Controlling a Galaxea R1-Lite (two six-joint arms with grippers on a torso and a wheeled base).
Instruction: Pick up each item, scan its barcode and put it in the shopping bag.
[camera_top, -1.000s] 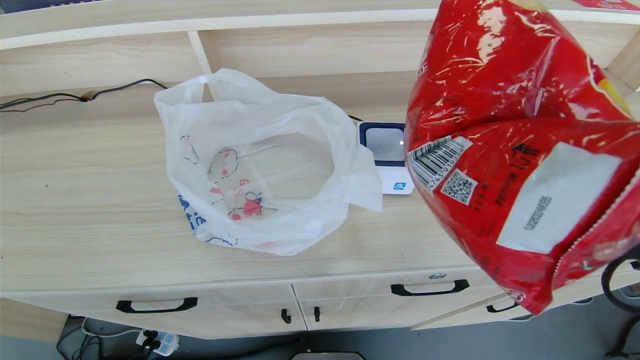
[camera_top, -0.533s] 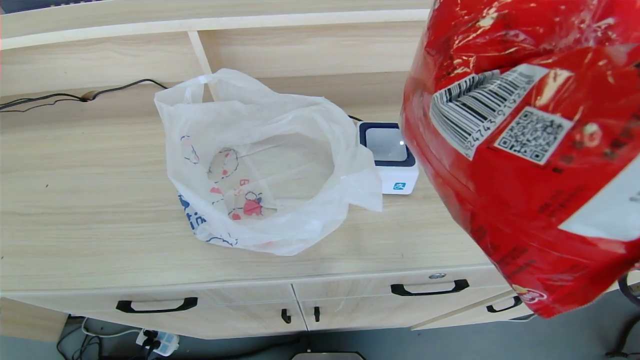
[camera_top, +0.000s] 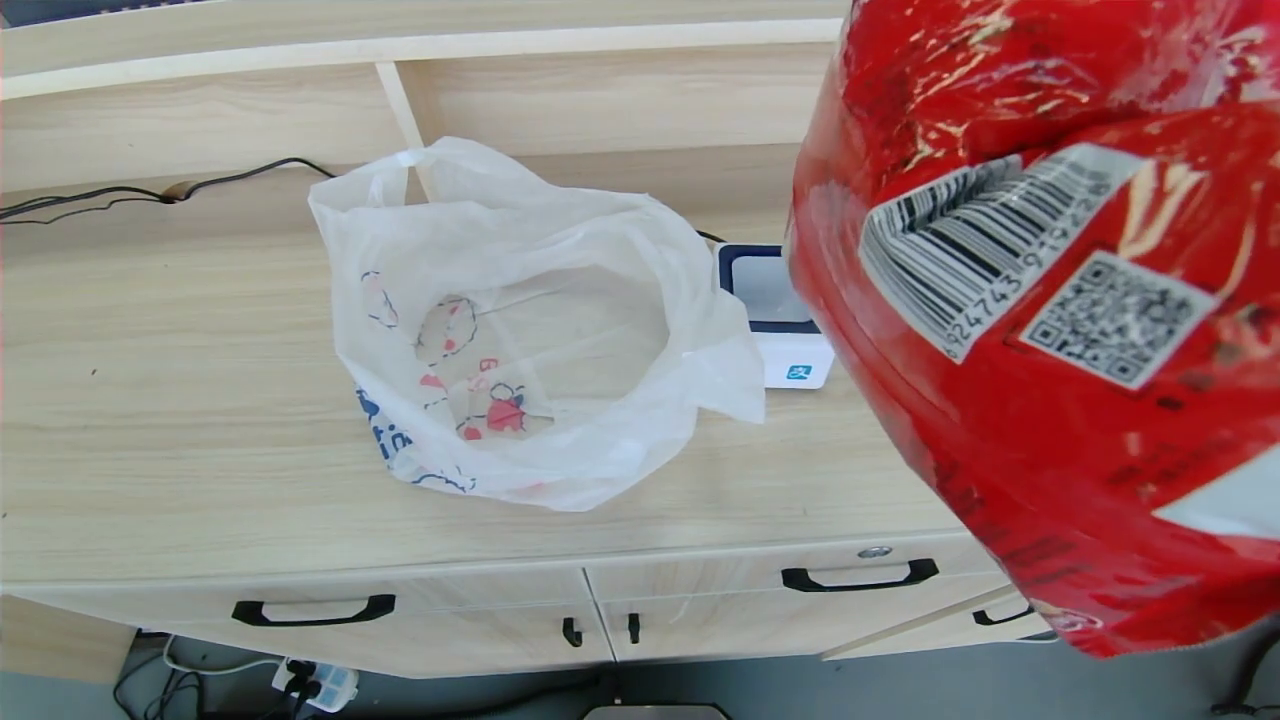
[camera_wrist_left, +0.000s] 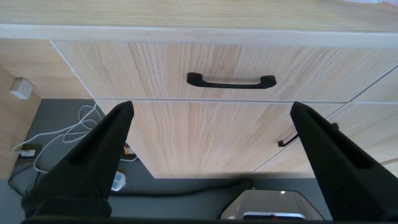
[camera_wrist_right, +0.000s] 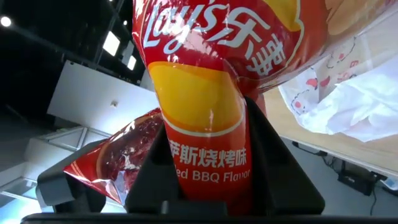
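Observation:
A red chip bag (camera_top: 1040, 330) hangs high over the right end of the wooden counter (camera_top: 170, 420), close to the head camera, its barcode (camera_top: 965, 255) and QR code facing up towards me. My right gripper (camera_wrist_right: 208, 115) is shut on the bag's yellow and red middle (camera_wrist_right: 205, 99). The white plastic shopping bag (camera_top: 520, 330) stands open mid-counter and also appears beyond the chips (camera_wrist_right: 348, 93). A small white scanner (camera_top: 775, 320) sits just right of it, partly covered by the chip bag. My left gripper (camera_wrist_left: 211, 109) is open and empty, low in front of the drawers.
A black cable (camera_top: 150, 192) runs along the back left of the counter under a shelf. Drawers with black handles (camera_top: 860, 577) (camera_wrist_left: 231, 81) sit below the front edge. A power strip (camera_top: 320, 682) and wires lie on the floor.
The chip bag has come up closer to the head camera and slid left, turning its barcode more towards me; it now covers the scanner's right edge. The shopping bag has not moved.

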